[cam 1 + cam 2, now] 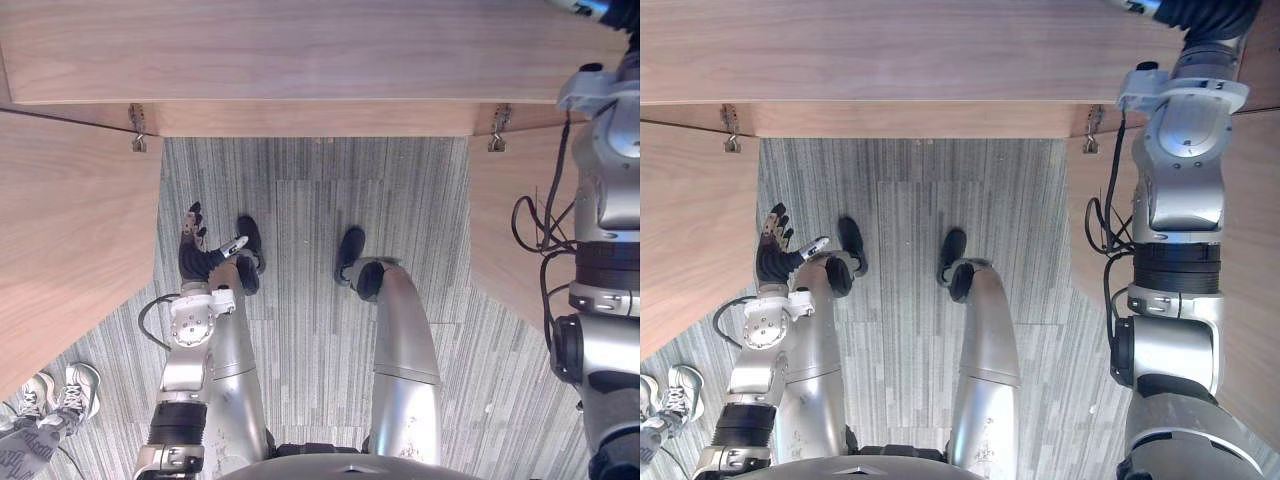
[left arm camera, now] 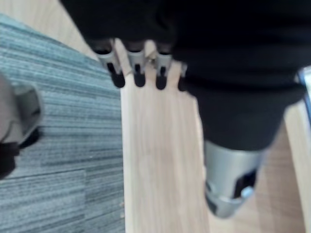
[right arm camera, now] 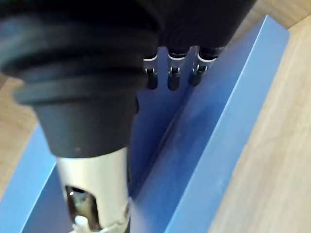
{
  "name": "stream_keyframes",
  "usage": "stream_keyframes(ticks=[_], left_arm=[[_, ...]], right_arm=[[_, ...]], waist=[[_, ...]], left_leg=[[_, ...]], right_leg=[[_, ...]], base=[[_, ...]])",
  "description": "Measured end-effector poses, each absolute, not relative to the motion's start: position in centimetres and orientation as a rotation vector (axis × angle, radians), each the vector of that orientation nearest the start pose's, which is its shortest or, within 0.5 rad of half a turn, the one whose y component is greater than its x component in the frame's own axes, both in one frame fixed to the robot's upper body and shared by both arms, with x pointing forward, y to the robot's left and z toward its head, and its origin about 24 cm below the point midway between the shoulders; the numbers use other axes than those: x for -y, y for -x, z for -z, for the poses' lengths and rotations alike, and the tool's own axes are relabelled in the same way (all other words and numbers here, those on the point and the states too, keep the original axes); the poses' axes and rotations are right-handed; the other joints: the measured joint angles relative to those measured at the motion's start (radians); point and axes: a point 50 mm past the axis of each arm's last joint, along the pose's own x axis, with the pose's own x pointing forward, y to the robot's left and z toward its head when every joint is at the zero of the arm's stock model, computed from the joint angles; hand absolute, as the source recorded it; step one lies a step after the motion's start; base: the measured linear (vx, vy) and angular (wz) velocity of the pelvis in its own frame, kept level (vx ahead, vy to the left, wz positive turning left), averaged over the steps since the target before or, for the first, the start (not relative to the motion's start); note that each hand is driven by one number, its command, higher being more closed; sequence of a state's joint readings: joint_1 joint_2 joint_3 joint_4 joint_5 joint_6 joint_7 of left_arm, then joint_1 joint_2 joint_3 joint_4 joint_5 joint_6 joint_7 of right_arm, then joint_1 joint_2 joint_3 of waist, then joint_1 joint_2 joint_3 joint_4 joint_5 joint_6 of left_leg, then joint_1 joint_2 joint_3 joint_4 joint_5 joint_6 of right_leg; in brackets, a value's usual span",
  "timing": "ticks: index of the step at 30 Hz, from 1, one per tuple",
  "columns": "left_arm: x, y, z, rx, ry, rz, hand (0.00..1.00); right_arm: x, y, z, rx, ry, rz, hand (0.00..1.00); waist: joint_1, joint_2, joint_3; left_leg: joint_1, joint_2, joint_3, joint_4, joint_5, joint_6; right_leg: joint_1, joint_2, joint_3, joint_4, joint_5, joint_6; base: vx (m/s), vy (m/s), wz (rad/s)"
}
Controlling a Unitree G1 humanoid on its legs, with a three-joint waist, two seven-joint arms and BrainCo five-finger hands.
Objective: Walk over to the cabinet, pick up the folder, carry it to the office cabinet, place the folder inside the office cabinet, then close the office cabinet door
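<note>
A: Location of blue folder (image 3: 228, 121)?
B: On wooden surface (image 3: 272, 170), directly under straight, unclenched fingers (image 3: 171, 73) of right hand (image 3: 194, 22); contact not discernible.
A: Left hand (image 1: 195, 252)?
B: Low beside wooden panel (image 1: 70, 230), fingers (image 2: 138, 73) relaxed, holding nothing.

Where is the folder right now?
In the right wrist view, the blue folder lies on a wooden surface, directly beneath the right hand.

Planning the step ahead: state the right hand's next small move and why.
Probably close the right hand on the blue box folder: it seems to lie on the wooden shelf, and the light wooden cabinet doors stand open.
</note>
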State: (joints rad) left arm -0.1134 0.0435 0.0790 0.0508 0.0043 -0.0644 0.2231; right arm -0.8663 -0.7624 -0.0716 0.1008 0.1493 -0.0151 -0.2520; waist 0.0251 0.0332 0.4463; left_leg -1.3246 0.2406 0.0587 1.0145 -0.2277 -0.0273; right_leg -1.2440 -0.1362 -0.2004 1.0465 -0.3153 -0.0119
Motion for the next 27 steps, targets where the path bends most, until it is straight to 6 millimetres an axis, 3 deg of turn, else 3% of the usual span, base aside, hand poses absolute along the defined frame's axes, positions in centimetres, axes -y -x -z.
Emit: stream_keyframes(ticks=[4,7,11,17,22,27], left_arm=[[-18.5,-28.0,-6.8,0.13,-0.067,-0.229,0.0],[-19.2,-28.2,-7.0,0.131,-0.11,-0.202,0.0],[-19.4,-28.2,-7.0,0.126,-0.125,-0.184,0.0],[-19.5,-28.1,-6.9,0.122,-0.132,-0.173,0.0],[-19.6,-27.9,-6.6,0.112,-0.135,-0.176,0.0],[-19.4,-27.6,-6.3,0.105,-0.119,-0.182,0.0]], right_arm=[[24.0,-31.7,-33.8,0.798,0.6,0.193,0.0],[23.8,-32.1,-33.2,0.744,0.649,0.106,0.0],[23.6,-32.7,-32.3,0.693,0.675,0.043,0.0],[23.7,-32.5,-31.6,0.691,0.676,0.022,0.0],[24.1,-31.7,-29.9,0.709,0.594,0.037,0.0],[23.2,-30.3,-26.6,0.748,0.361,0.117,0.0]], waist=[[-0.001,-0.002,-0.001],[-0.012,-0.028,-0.015],[-0.013,-0.054,-0.033],[0.0,-0.055,-0.035],[0.011,-0.058,-0.045],[0.013,-0.058,-0.05]], left_leg=[[0.0,0.0,0.003,-0.016,0.007,0.005],[0.004,0.0,0.007,-0.021,0.008,0.004],[0.007,0.002,0.009,-0.025,0.009,0.004],[0.011,0.002,0.011,-0.026,0.009,0.004],[0.017,0.0,0.013,-0.045,0.012,0.005],[0.037,-0.002,0.02,-0.061,0.012,0.004]], right_leg=[[0.0,0.002,-0.001,-0.016,0.009,0.001],[-0.001,0.002,0.0,-0.018,0.009,0.0],[0.001,0.002,0.0,-0.021,0.009,0.0],[0.006,0.001,-0.001,-0.024,0.01,-0.001],[0.012,0.001,-0.004,-0.038,0.01,-0.002],[0.029,0.001,-0.004,-0.056,0.01,-0.001]], base=[[0.0,0.0,0.0],[0.0,0.0,0.0],[0.0,0.0,0.0],[0.0,0.0,0.0],[0.0,0.003,0.01],[0.01,0.008,0.01]])
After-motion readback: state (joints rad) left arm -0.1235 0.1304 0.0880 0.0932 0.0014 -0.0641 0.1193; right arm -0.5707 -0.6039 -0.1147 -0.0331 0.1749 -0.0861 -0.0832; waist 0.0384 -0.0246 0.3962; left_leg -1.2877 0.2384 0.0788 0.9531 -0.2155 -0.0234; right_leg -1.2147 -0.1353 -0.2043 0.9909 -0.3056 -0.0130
